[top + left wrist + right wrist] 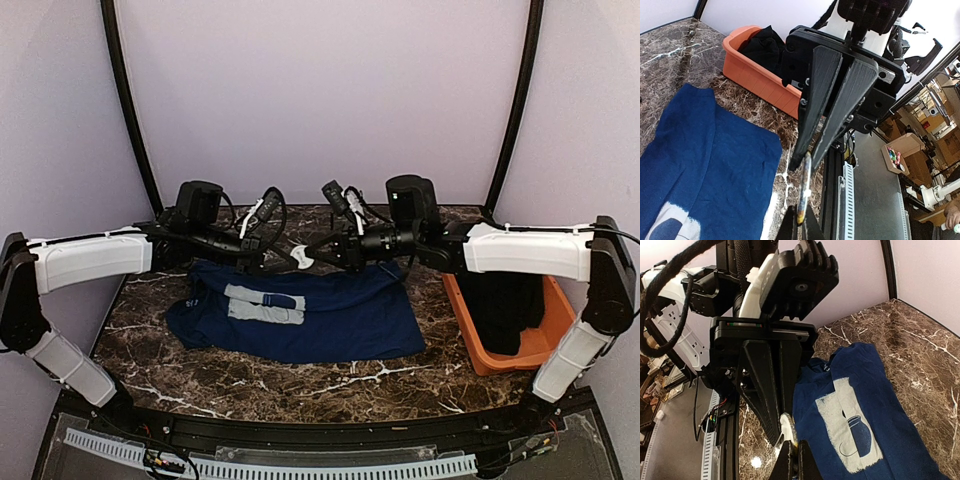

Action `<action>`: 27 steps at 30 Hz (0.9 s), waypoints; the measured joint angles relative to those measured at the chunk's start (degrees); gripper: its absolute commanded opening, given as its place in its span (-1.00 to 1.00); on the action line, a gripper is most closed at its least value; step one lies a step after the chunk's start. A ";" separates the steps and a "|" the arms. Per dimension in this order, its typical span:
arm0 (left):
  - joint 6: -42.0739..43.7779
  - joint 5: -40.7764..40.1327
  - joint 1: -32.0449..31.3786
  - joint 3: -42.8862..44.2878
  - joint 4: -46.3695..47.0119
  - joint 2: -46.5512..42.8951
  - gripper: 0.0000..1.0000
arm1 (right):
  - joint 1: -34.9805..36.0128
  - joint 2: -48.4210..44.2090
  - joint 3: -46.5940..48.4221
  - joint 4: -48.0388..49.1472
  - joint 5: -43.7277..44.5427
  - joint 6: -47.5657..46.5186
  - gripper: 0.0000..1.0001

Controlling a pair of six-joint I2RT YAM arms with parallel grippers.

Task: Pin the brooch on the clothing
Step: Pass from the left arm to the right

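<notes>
The brooch (302, 259) is held in the air between both grippers, over the far edge of the navy T-shirt (340, 320), which lies flat with its grey-white print (265, 303) up. My left gripper (293, 261) and right gripper (311, 256) meet tip to tip. In the left wrist view the brooch (805, 185) is edge-on, its lower rim pinched in my left gripper (801, 220), and the right gripper's fingers (825, 95) flank its top. In the right wrist view my right gripper (796, 450) pinches the white-backed brooch (789, 426) under the left gripper's fingers (762, 385).
An orange bin (535, 350) holding a black garment (500, 300) stands at the table's right, beside the shirt. It also shows in the left wrist view (755, 80). The dark marble table (300, 385) ends at a black rail in front.
</notes>
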 measured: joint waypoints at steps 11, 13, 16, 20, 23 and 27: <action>0.46 -1.90 -0.07 0.20 -0.28 0.07 -0.48 | -0.07 0.00 -0.11 -0.07 0.42 -0.04 -1.00; 0.50 -2.27 -0.07 0.20 -0.33 0.07 -0.47 | -0.11 0.00 -0.24 -0.04 0.72 -0.04 -1.00; 0.55 -2.60 -0.07 0.20 -0.44 0.07 -0.47 | -0.20 0.00 -0.50 -0.02 0.87 -0.02 -1.00; 0.76 -3.04 -0.07 0.20 -0.50 0.07 -0.25 | -0.37 -0.02 -0.90 0.39 0.85 0.02 -1.00; 1.11 -4.13 -0.07 0.26 -0.96 0.07 -0.12 | -0.39 -0.94 -2.43 1.16 2.38 -0.17 -1.00; 1.95 -7.26 -0.04 0.31 -2.89 0.04 0.27 | -0.42 -4.39 -6.14 2.58 8.04 -1.07 -1.00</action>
